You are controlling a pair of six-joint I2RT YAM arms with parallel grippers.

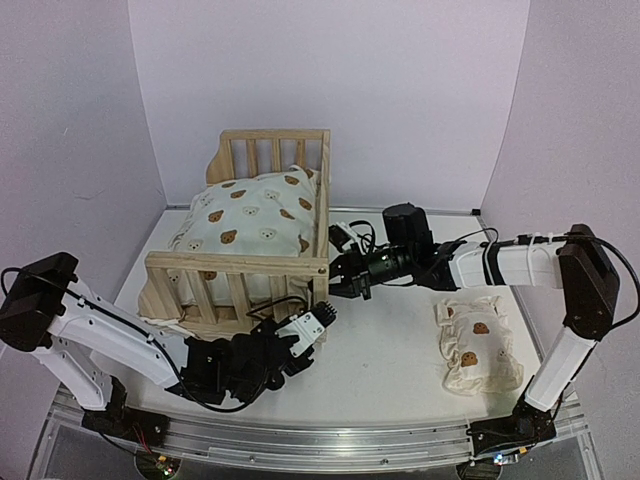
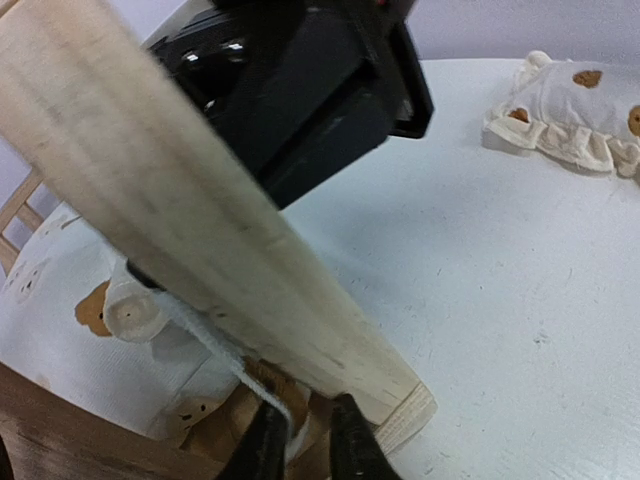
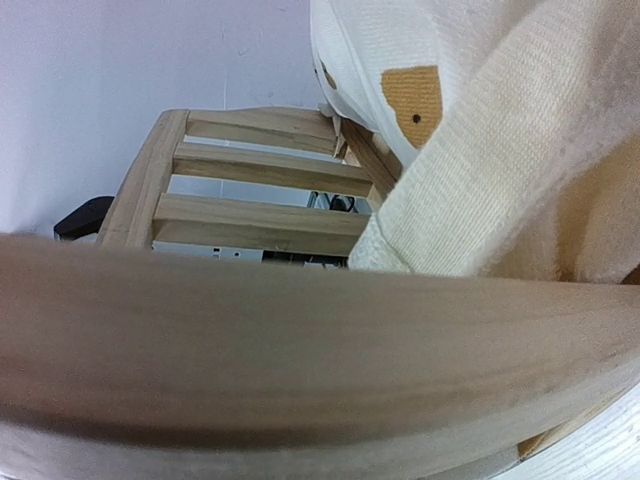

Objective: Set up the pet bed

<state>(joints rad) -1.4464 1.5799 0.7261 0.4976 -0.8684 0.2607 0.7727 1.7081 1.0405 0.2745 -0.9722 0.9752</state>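
Care with the thin tie (image 2: 215, 345) is what this step needs, I think. The bed (image 1: 240, 268) stands on the left half of the counter (image 1: 400, 350), toward the far edge, with the cushion (image 1: 250, 215) lying in it. At the bed's corner nearest the counter's middle, the left fingers (image 2: 265, 450) stand close together just under the rail (image 2: 200, 230), and the tie runs down between them. Whether they already pinch it, I cannot tell. A good grip would take the tie alone, not the cushion cloth beside it. Any pull should be gentle and go along the rail, so that the light bed does not slide or tip. The right fingers (image 1: 348, 278) are together at the same corner. They may steady the post or hold a second strand, but this is only a guess.

Much is hidden. In the right wrist view a blurred rail fills the lower half, and the fingers do not show. In the left wrist view only the tips show, cut by the bottom edge, and the end of the tie is not visible. From above, both sets of fingers crowd the corner, so the contact there is hard to make out. The pillow (image 1: 477, 345) lies apart, near the right edge.
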